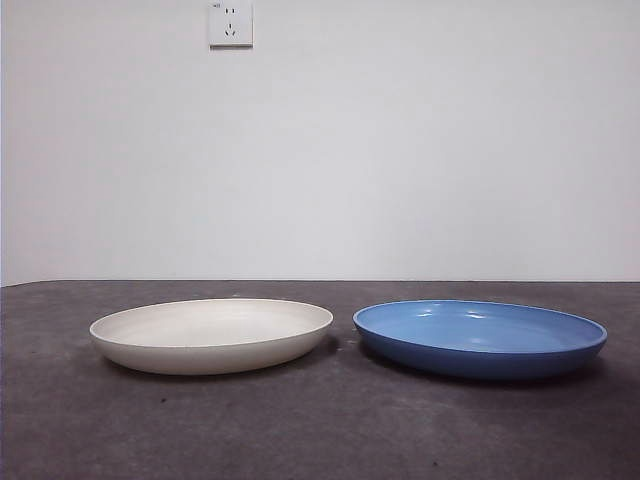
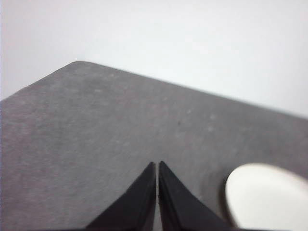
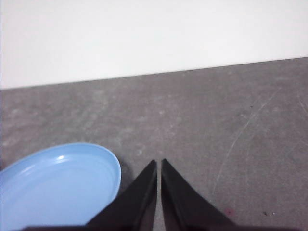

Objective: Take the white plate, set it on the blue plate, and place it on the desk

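The white plate point(image 1: 212, 333) rests flat on the desk point(image 1: 320, 430) at the left of the front view. Beside it on the right, a small gap apart, lies the blue plate point(image 1: 480, 336). Neither arm shows in the front view. My left gripper point(image 2: 157, 166) hangs shut above bare desk, with the white plate point(image 2: 267, 197) off to one side of its jaws. My right gripper point(image 3: 159, 163) is shut too, above the desk beside the blue plate point(image 3: 57, 185). Both grippers hold nothing.
A pale wall with a white socket point(image 1: 230, 24) stands behind the desk. The desk's far corner point(image 2: 79, 65) shows in the left wrist view.
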### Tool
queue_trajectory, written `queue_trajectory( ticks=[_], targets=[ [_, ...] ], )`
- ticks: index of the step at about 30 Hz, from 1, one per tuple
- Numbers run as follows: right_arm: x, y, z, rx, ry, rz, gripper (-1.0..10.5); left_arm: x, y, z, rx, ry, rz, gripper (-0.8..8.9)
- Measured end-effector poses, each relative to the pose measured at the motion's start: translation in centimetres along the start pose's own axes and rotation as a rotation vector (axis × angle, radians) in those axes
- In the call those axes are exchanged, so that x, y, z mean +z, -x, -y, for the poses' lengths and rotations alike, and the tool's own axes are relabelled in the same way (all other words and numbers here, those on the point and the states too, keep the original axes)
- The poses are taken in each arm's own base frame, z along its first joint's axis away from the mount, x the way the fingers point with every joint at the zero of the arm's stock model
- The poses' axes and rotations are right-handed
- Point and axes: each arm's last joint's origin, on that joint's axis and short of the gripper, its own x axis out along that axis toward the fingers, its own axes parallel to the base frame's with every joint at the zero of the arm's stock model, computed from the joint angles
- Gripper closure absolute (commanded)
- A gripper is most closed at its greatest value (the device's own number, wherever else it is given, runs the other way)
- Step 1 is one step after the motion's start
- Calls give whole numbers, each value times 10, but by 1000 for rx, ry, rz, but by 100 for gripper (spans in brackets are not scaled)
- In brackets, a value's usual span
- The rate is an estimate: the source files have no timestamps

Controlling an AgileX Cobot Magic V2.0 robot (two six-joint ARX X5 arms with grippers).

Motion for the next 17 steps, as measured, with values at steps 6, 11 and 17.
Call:
queue_trajectory(
  ticks=[6,11,17],
  targets=[
    [0,0,1,-29,-53,7,939,1,0,0,-2,131,6,805],
    [1,0,0,-3,-112,15,939,1,0,0,-3,207,6,805],
    [4,1,-1,5,-172,19,939,3,1,2,-25,243,-14,804]
  ],
)
